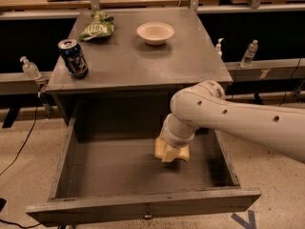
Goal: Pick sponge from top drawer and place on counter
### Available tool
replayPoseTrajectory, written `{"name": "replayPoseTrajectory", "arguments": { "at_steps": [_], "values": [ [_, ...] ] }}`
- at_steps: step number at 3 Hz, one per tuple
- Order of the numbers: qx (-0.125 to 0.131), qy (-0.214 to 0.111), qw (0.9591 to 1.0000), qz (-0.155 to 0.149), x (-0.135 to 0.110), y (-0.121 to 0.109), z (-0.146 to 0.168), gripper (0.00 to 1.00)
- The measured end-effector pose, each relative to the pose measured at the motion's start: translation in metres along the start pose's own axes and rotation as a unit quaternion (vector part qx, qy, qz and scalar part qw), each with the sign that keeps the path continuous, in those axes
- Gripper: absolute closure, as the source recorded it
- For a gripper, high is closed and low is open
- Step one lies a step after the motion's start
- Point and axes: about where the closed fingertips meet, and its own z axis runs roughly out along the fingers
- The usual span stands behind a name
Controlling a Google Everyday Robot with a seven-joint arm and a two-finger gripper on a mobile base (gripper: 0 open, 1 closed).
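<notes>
The top drawer [143, 206] is pulled fully open below the counter [138, 61]. My gripper [172, 151] reaches down into the drawer's right middle, mostly hidden under the white wrist. It is shut on the sponge [164, 149], a pale yellow block that hangs just above the drawer floor with a shadow under it. The rest of the drawer floor shows nothing else.
On the counter stand a soda can [73, 57] at the left front, a green chip bag [97, 26] at the back left and a white bowl [155, 32] at the back middle. Plastic bottles [249, 54] stand on the side benches.
</notes>
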Motion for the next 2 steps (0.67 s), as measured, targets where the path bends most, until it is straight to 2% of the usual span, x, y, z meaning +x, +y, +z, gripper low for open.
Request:
{"name": "replayPoseTrajectory", "arguments": {
  "at_steps": [1, 2],
  "values": [
    [0.003, -0.007, 0.9999, 0.013, 0.009, -0.007, -0.041, 1.00],
    [0.004, -0.034, 0.9994, 0.002, 0.015, -0.018, -0.099, 1.00]
  ]
}}
